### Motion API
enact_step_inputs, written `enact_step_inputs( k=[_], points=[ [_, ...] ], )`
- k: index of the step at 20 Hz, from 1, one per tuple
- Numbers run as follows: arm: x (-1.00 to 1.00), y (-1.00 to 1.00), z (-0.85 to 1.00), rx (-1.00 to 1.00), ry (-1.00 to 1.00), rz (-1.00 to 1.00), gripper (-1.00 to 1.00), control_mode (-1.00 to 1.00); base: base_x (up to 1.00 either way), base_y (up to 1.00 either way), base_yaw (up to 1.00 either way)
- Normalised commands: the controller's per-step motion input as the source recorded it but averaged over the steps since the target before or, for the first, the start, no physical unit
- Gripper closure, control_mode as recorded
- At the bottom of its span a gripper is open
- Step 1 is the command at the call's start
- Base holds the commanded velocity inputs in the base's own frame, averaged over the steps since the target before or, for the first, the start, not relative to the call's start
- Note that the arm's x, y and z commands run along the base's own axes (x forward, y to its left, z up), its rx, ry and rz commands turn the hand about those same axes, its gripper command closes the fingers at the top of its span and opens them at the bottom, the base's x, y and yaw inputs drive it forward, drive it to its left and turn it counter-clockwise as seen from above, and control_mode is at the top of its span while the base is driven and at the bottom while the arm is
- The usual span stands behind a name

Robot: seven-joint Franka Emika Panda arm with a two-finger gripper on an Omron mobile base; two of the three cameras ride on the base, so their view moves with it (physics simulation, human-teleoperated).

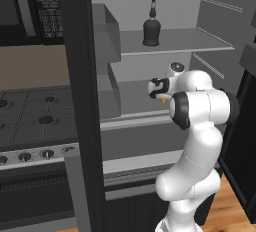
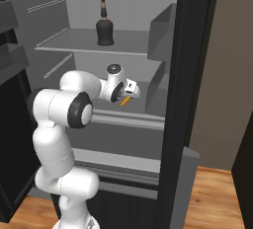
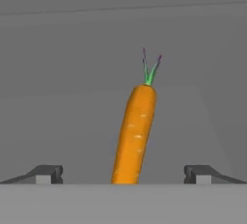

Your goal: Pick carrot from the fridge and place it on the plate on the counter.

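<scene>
One white robot arm reaches into an open fridge (image 1: 150, 6) with a dark frame and light grey inner walls. Two things sit inside it: one carrot (image 3: 135, 133) and one dark bottle (image 1: 151, 25).

The carrot lies on the lower shelf (image 2: 143, 119), toward its front edge. In the hand view it stretches away from the camera, its green stalk at the far end, and its near end sits between the two fingertips (image 3: 46, 174). The gripper (image 3: 123, 175) has its jaws spread wide, one on each side of the carrot, neither touching it.

The bottle stands upright on the upper shelf (image 1: 200, 43), near the middle, well above the carrot.

The left base view alone shows one grey stovetop (image 1: 30, 121) with burners and a row of knobs, left of the fridge's dark upright frame; there the carrot is just a sliver of orange (image 1: 163, 101) under the arm's wrist. The right base view shows more of the carrot (image 2: 125, 100), tilted below the hand on the lower shelf, and one strip of wooden floor (image 2: 217, 203) at the bottom right.
</scene>
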Motion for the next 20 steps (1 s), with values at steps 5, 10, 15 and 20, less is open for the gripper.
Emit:
enact_step_inputs(
  k=[5, 10, 15, 20],
  points=[
    [0.15, -0.05, -0.13, 0.00, 0.00, 0.00, -1.00, -1.00, 0.00, 0.00, 0.00],
    [0.10, -0.05, -0.10, 0.00, 0.00, 0.00, -1.00, -1.00, 0.00, 0.00, 0.00],
    [0.15, -0.03, -0.11, 0.00, 0.00, 0.00, -1.00, -1.00, 0.00, 0.00, 0.00],
    [0.17, -0.02, -0.11, 0.00, 0.00, 0.00, -1.00, -1.00, 0.00, 0.00, 0.00]
  ],
)
